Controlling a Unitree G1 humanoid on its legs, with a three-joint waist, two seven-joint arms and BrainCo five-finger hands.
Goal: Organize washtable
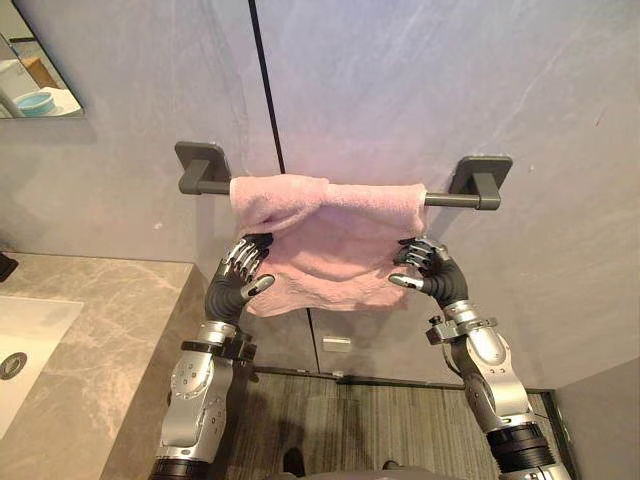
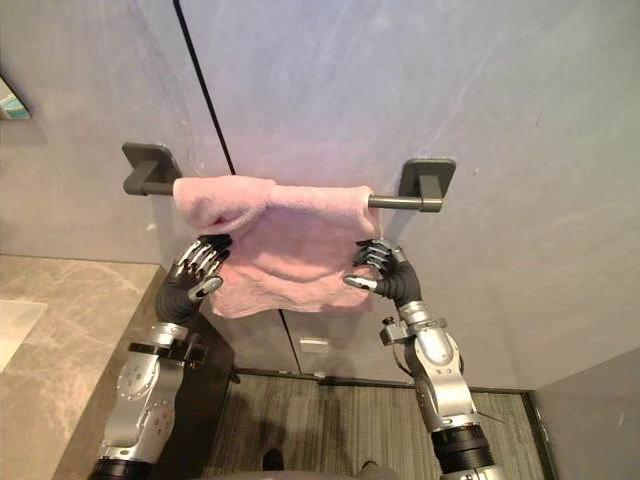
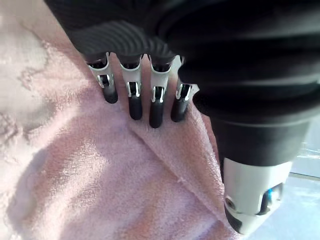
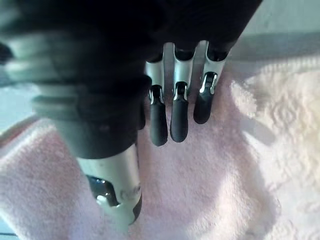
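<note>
Below the bar (image 1: 441, 200), the towel (image 1: 330, 235) hangs draped and bunched. The left hand (image 1: 240, 272) and right hand (image 1: 428, 265) lie on its two side edges, fingers (image 3: 156, 107) near straight and flat on the cloth, thumbs apart, gripping nothing, probably so as to spread it evenly. Left of and below the bar lies the counter (image 1: 110, 330) with its sink (image 1: 25, 335); nothing appears to obstruct either arm.

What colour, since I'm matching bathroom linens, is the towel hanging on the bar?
The towel is plain pale pink, clearest in the left eye view.
</note>
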